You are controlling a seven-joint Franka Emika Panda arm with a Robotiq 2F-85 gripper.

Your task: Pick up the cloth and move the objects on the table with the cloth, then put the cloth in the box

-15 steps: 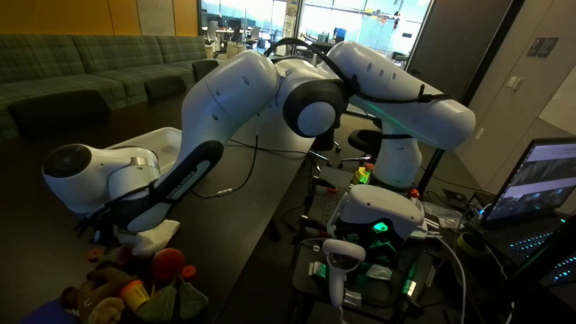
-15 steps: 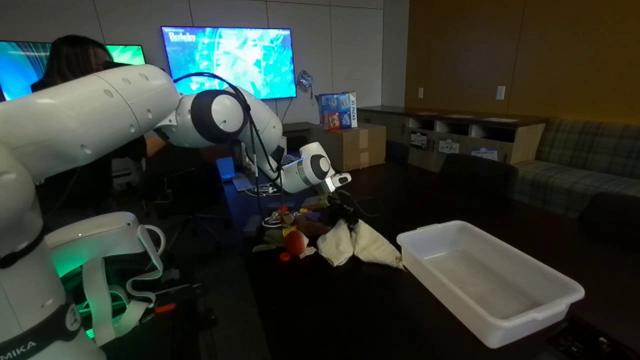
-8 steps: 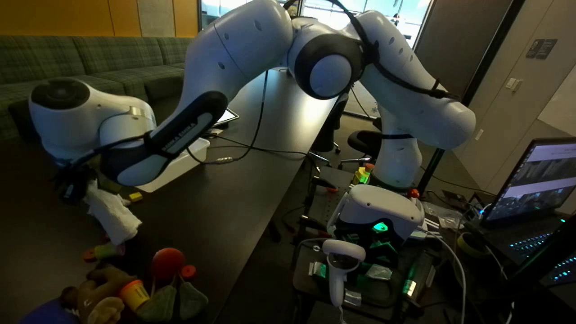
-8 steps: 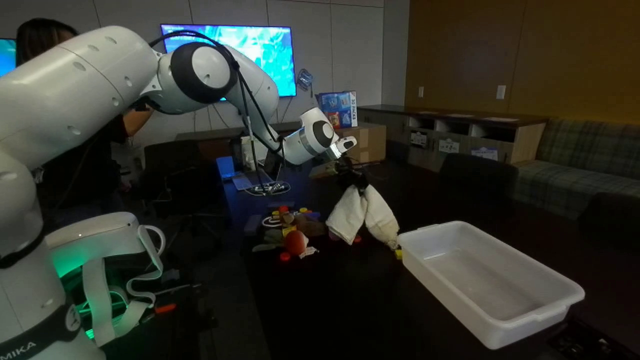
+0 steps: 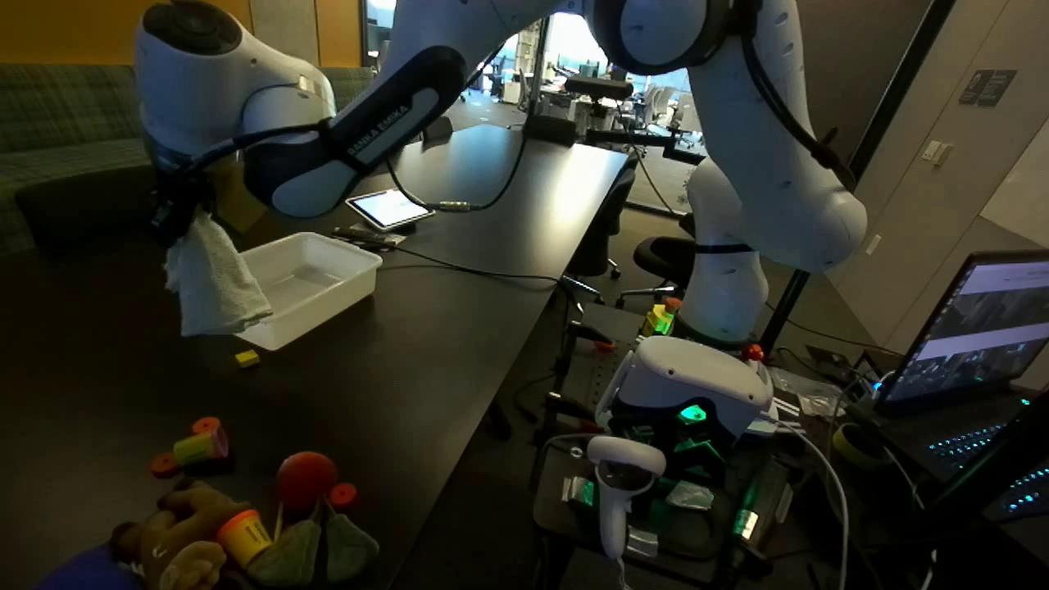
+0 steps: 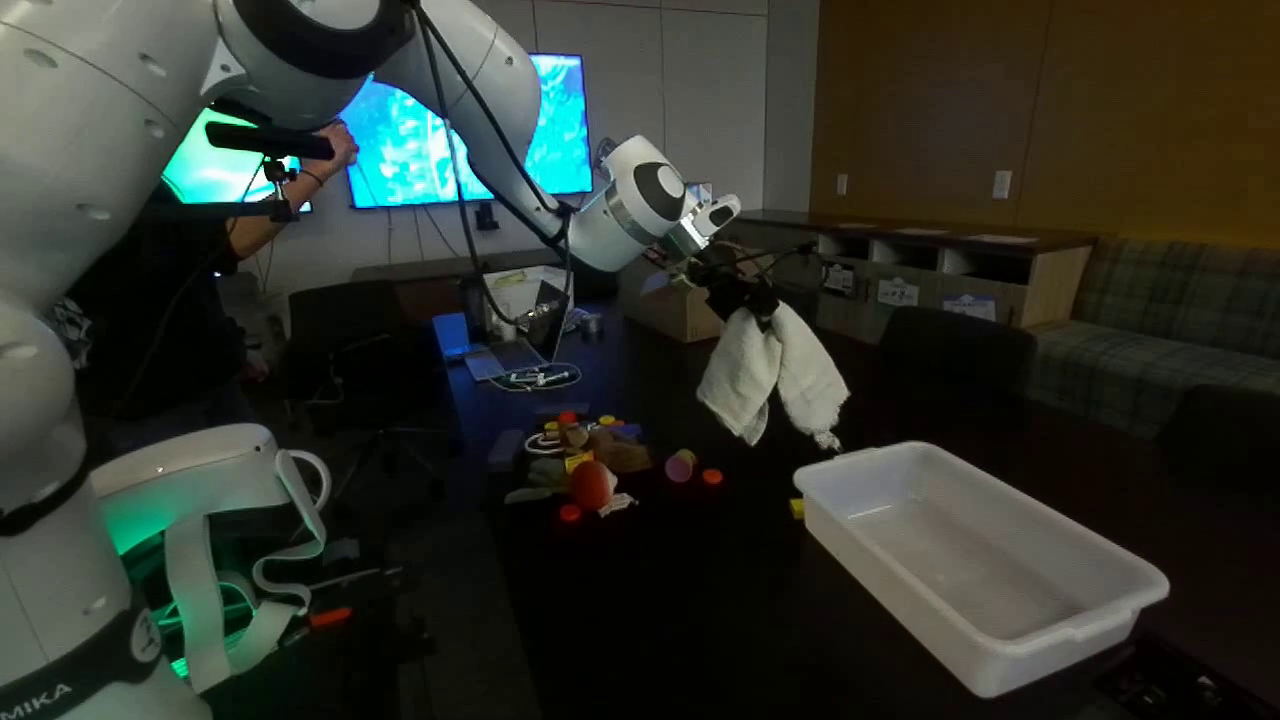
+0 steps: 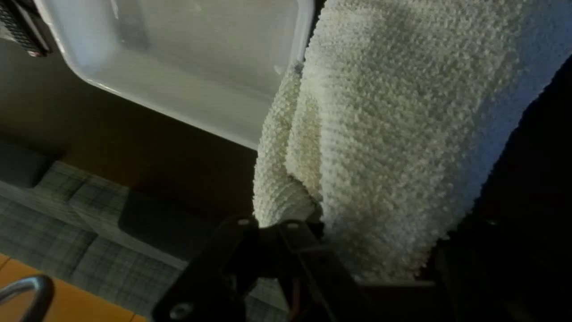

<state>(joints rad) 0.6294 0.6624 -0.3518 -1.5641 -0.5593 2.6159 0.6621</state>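
Near the box [image 6: 960, 560], higher than half a second ago, the pincer [image 6: 757, 305] pinches the drooping white cloth [image 6: 740, 378].

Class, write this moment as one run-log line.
gripper: holding white cloth | white cloth: hanging, not in box | yellow block: on table

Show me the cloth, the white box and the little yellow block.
Cloth [image 7: 397, 138], in the wrist view: middle of its broad fold.
White box [image 6: 960, 560], in an exterior view: its inside bottom.
Yellow block [image 5: 247, 359], in an exterior view: its visible middle.
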